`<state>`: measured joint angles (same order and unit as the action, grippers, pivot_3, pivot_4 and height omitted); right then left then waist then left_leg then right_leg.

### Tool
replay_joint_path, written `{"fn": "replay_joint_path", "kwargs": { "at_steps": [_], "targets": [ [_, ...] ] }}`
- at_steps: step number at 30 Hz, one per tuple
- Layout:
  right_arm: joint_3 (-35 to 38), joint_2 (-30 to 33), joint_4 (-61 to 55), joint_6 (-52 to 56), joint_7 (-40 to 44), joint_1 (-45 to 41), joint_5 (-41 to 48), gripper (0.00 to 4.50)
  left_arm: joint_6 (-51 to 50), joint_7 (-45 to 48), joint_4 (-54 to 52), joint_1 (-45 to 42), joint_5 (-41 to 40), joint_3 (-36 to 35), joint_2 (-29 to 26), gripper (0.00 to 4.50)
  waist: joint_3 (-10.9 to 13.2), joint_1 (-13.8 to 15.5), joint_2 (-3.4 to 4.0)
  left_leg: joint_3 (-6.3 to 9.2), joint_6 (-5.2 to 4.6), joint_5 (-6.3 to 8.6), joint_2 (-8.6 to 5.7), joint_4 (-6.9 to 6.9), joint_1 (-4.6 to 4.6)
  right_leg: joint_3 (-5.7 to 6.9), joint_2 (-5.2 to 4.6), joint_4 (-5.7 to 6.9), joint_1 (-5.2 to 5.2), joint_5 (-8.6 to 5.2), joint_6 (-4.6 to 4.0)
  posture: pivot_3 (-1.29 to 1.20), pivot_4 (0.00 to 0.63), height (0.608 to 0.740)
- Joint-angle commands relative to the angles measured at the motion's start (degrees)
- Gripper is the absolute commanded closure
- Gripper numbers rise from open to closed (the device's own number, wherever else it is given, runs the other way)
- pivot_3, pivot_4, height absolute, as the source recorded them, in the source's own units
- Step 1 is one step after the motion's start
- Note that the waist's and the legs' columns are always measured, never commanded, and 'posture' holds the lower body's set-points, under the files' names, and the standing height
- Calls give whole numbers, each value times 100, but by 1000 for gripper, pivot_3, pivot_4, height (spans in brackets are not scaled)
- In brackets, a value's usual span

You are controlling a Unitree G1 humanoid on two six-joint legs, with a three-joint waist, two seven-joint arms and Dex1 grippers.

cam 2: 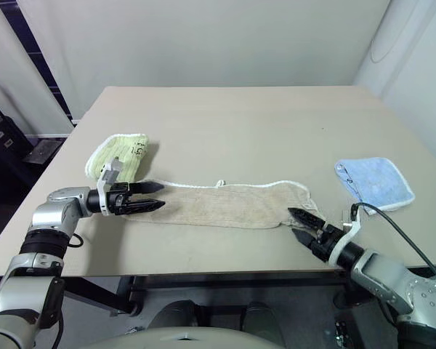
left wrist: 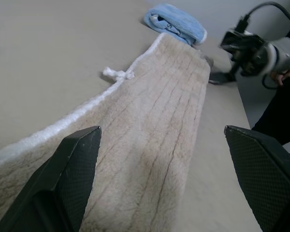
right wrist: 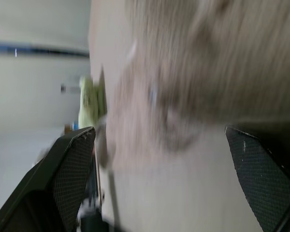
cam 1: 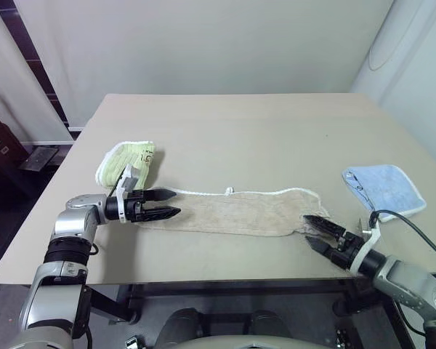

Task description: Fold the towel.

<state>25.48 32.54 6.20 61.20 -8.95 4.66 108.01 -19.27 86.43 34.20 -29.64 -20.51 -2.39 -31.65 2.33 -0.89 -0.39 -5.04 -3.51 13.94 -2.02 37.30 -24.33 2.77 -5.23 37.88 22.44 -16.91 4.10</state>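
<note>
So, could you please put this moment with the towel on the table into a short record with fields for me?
table: tan top
towel: beige, lying flat as a long strip across the near part of the table, white loop on its far edge
left gripper: jaws open, at the towel's left end
right gripper: jaws open, at the towel's right end
green cloth: folded, beyond the left gripper
blue cloth: folded, at the table's right edge
fold: lengthwise fold made, next one not yet made
</note>
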Motion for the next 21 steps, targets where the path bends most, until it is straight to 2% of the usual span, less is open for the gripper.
{"fn": "replay_joint_path", "kwargs": {
  "at_steps": [1, 6, 11, 18, 19, 21],
  "targets": [
    [412, 101, 294, -562, -187, -165, -406, 18, 110, 26, -194, 9, -5, 20, -96, 203, -2, 21, 3, 0, -1, 1, 0, -1, 0, 1, 0, -10, -2, 4, -1, 0, 0, 720],
    [492, 156, 305, -541, -111, -262, -508, 18, 175, -9, -207, 92, -14, 59, -124, 203, -10, 33, 21, -10, -15, 7, 0, -8, -7, 3, -2, -70, -16, 35, -7, 0, 0, 720],
    [427, 90, 173, -458, -28, -251, -718, 1648, 269, -71, -184, 107, 6, 87, -106, 203, -10, 25, 23, -25, -30, 10, 0, -13, -9, 2, -9, -79, -10, 36, -6, 0, 0, 720],
    [509, 19, -81, -505, 93, -251, -829, 4243, 337, -121, -82, 73, 7, 79, -93, 203, -13, 15, 34, -26, -30, 9, 0, -30, -11, 2, -9, -78, -1, 36, -4, 0, 0, 720],
    [554, 27, -121, -541, 144, -240, -851, 4472, 347, -124, -65, 67, 11, 83, -88, 203, -12, 13, 34, -26, -30, 9, 0, -29, -11, 2, -9, -78, 0, 36, -4, 0, 0, 720],
    [717, 51, -277, -639, 386, -182, -904, 4472, 364, -133, -39, 57, 15, 89, -69, 203, -11, 20, 38, -27, -30, 9, 0, -28, -11, 1, -10, -78, -2, 36, -4, 0, 0, 720]
  ]
}}
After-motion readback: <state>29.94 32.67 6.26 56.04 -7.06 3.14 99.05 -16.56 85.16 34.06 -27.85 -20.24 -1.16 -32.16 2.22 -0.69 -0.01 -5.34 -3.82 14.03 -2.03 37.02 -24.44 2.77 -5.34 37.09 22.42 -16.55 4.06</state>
